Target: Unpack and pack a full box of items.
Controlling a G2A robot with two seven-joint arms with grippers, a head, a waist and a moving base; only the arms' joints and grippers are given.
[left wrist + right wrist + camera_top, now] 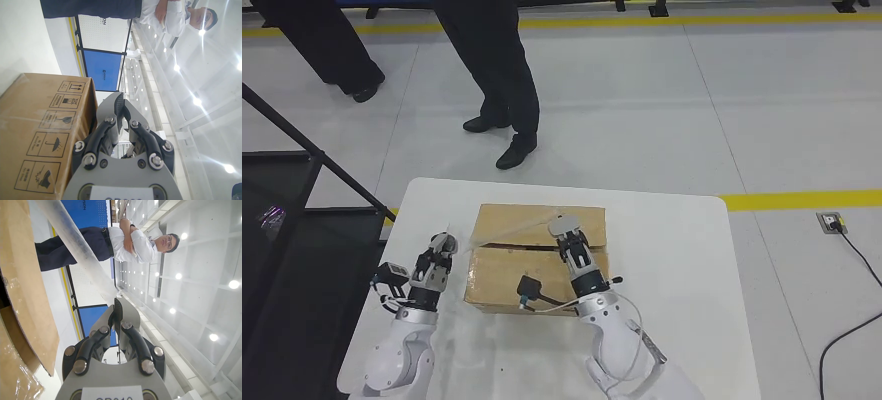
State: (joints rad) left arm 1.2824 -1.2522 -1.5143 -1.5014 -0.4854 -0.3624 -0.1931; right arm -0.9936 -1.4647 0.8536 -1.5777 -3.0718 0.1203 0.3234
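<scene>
Cardboard box [537,262] at counter [682,290] middle. Above its top right gripper [115,303], fingers [118,313] pinched on tape strip [83,247]. Beside box side left gripper [122,103], fingers closed, empty. Better pull strip slowly along seam; left gripper should steady box.

Brown box [500,282], whitish tape [79,241], white table [682,270]

The box [537,262] blocks the middle of the bench [682,280]; wide bare room lies to its right. The left gripper [445,243] crowds its left wall. Above the lid, the right gripper [564,228] pinches a stretched tape strip [81,247].
</scene>
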